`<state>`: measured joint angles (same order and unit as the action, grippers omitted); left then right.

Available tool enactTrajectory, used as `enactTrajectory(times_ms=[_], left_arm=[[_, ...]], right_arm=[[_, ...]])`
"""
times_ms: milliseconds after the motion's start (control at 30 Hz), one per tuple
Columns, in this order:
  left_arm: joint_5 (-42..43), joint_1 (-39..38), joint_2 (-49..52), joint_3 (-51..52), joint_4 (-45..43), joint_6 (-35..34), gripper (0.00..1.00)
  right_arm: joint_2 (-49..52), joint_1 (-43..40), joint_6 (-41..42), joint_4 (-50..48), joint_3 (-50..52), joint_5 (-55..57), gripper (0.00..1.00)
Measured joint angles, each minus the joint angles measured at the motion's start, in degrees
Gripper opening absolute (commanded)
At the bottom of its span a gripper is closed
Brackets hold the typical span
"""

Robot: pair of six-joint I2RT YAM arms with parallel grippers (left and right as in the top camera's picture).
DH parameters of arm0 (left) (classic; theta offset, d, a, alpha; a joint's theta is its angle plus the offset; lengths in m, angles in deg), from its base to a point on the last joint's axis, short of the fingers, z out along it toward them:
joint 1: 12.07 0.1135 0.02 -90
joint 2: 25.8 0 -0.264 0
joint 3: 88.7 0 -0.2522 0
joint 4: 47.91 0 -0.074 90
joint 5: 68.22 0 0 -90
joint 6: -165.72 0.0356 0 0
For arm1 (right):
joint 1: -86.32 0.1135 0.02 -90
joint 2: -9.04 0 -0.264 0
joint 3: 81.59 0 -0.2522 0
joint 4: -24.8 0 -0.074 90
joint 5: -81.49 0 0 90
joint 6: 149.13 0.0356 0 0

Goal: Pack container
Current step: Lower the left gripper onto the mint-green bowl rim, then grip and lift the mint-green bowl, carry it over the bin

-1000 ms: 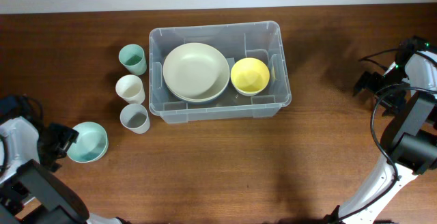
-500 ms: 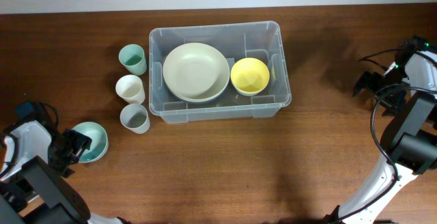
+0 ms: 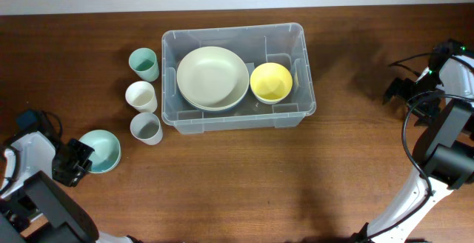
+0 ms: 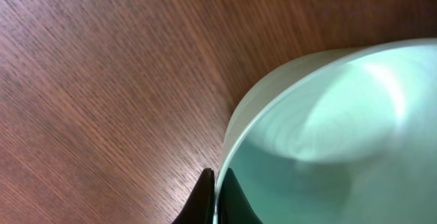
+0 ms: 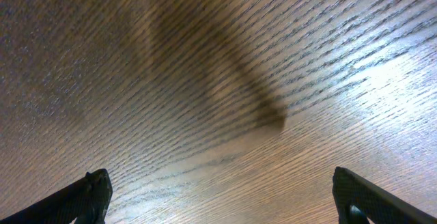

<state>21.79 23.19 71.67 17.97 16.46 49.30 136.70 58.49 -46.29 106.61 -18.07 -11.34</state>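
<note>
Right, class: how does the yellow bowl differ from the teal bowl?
The yellow bowl sits inside the container; the teal bowl stands on the table outside it. The yellow bowl is untouched; the left gripper is shut on the teal bowl's rim. Both are round, upright and empty.

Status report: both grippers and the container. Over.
Left gripper shut on mint bowl rim. Right gripper open, empty. Container holds plate, yellow bowl. Three cups beside it.

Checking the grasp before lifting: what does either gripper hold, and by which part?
Left gripper pinches the mint bowl by its rim; right gripper holds nothing.
</note>
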Motion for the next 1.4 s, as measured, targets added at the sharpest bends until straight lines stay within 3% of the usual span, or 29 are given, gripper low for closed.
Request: enactTrajectory(times_ms=[333, 667, 867, 1067, 1400], left_arm=[[0.57, 0.04, -0.07, -5.35, 0.87, 0.0, 0.01], [-6.8, 3.96, -0.09, -34.25, 15.19, 0.02, 0.01], [-4.72, 2.34, -0.98, -48.06, 17.79, 0.42, 0.01], [2.14, -8.72, -5.01, -53.77, 16.0, 1.55, 0.0], [5.6, -37.44, -5.01, -54.34, 5.92, 4.17, 0.01]], right_arm=[[0.0, 0.0, 0.0, -0.02, 0.0, 0.0, 0.99], [0.0, 0.0, 0.0, -0.02, 0.0, -0.02, 0.99], [0.0, 0.0, 0.02, 0.0, 0.0, -0.02, 0.99], [0.0, 0.0, -0.02, 0.0, 0.0, 0.0, 0.99], [0.0, 0.0, 0.0, 0.0, 0.0, 0.0, 0.99]])
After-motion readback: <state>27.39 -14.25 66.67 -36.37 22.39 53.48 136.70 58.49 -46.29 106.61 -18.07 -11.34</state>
